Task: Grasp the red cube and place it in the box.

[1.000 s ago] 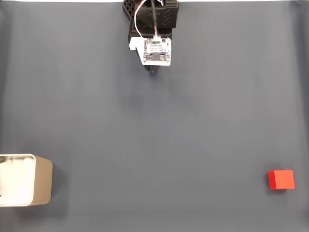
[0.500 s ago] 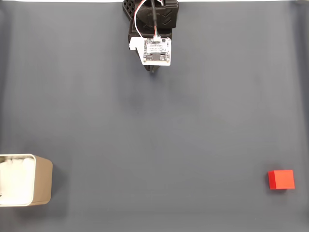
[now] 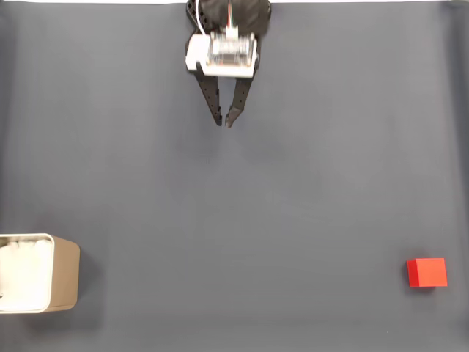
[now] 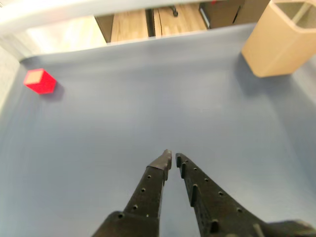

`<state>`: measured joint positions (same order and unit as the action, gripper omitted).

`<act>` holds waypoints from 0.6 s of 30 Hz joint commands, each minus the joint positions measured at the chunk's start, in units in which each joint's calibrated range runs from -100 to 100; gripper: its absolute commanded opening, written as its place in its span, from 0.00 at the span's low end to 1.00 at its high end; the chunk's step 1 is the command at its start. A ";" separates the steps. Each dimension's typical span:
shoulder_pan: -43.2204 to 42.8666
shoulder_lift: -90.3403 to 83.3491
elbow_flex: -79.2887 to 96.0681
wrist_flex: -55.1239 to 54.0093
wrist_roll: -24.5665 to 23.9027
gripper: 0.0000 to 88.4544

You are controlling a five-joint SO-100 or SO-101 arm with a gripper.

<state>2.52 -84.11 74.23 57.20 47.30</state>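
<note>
The red cube [image 3: 427,272] rests on the grey mat at the lower right of the fixed view; the wrist view has the red cube [image 4: 40,81] far off at the upper left. At the lower left edge of the fixed view stands the beige box [image 3: 67,273] with its white lining, which appears as the box [image 4: 281,39] at the wrist view's upper right. My gripper [image 3: 224,122] hangs at the top centre, far from both. The gripper [image 4: 173,157] has its black tips almost touching, shut on nothing.
A grey-blue mat [image 3: 234,220] covers the whole table. Beyond its far edge the wrist view has wooden furniture [image 4: 148,22] and a pale floor. The arm's base [image 3: 229,11] sits at the top edge of the fixed view.
The arm has tipped forward: the two black fingers now stick out below the wrist board, which earlier hid them. Cube and box have stayed put.
</note>
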 commanded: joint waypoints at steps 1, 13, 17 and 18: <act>-0.32 7.76 -16.02 0.26 0.39 0.00; -0.46 27.26 -45.31 12.14 2.34 0.01; -0.89 29.69 -47.04 13.37 3.27 0.00; -0.96 30.03 -47.41 13.62 3.37 0.00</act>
<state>2.30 -55.28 29.93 70.17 49.74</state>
